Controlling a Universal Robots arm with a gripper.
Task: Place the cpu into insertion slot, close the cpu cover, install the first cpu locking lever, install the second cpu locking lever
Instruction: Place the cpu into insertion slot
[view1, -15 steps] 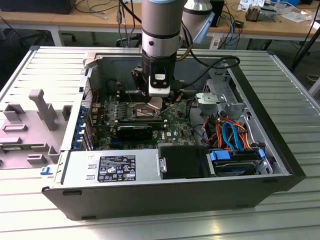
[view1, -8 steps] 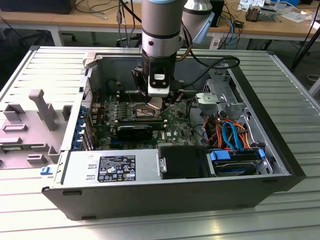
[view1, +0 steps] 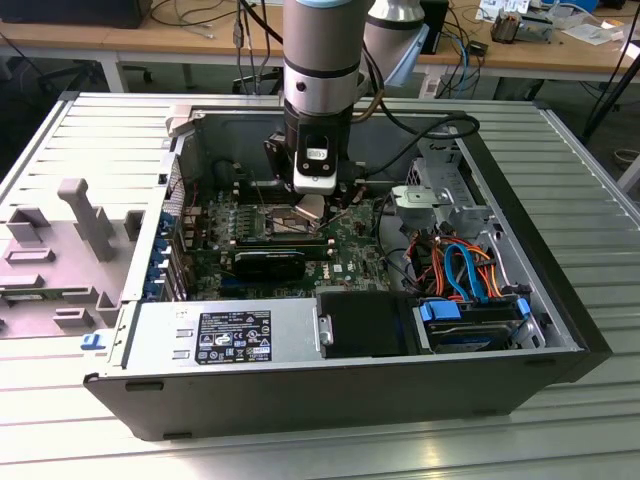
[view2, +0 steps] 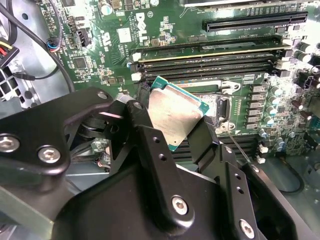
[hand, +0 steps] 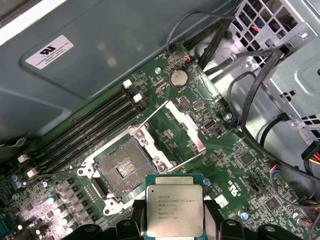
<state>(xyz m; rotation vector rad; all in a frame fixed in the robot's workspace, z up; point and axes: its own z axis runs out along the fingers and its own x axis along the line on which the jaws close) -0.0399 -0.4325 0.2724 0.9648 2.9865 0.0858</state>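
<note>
One gripper (view2: 172, 122) pinches the cpu (hand: 174, 210) by opposite edges, held above the motherboard (hand: 240, 175) near the empty insertion slot (hand: 124, 170). The cpu cover (hand: 190, 131) is swung open. Seating likely needs the chip level, corners matched, no sliding.

In the second wrist view, insertion slot (view2: 218, 107) largely behind the cpu (view2: 175, 114), one corner behind jaws

Dull silver metal cpu (hand: 174, 210) — glossy green circuit board (hand: 231, 146)
</note>
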